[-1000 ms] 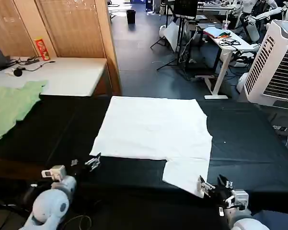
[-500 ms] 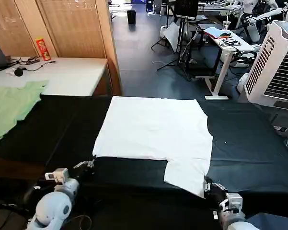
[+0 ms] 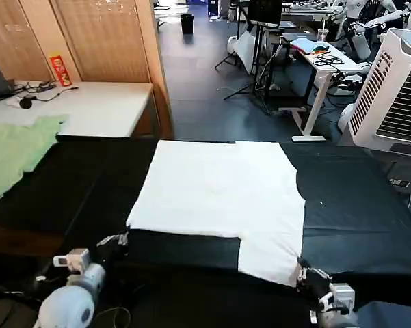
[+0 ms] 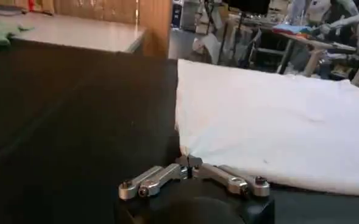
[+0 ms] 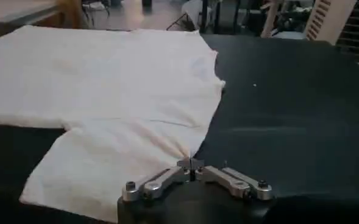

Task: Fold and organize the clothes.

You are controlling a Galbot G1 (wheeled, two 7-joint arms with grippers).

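- The left gripper [image 4: 190,163] has its jaws closed on the T-shirt [image 3: 222,191]'s near-left corner.
- The T-shirt lies flat on the black tabletop [image 3: 82,184], stretching away from both grippers.
- The right gripper [image 5: 191,163] pinches the near-right sleeve corner.

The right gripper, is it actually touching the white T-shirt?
Touching. In the right wrist view the right gripper is shut on the white T-shirt, whose cloth puckers at the fingertips.
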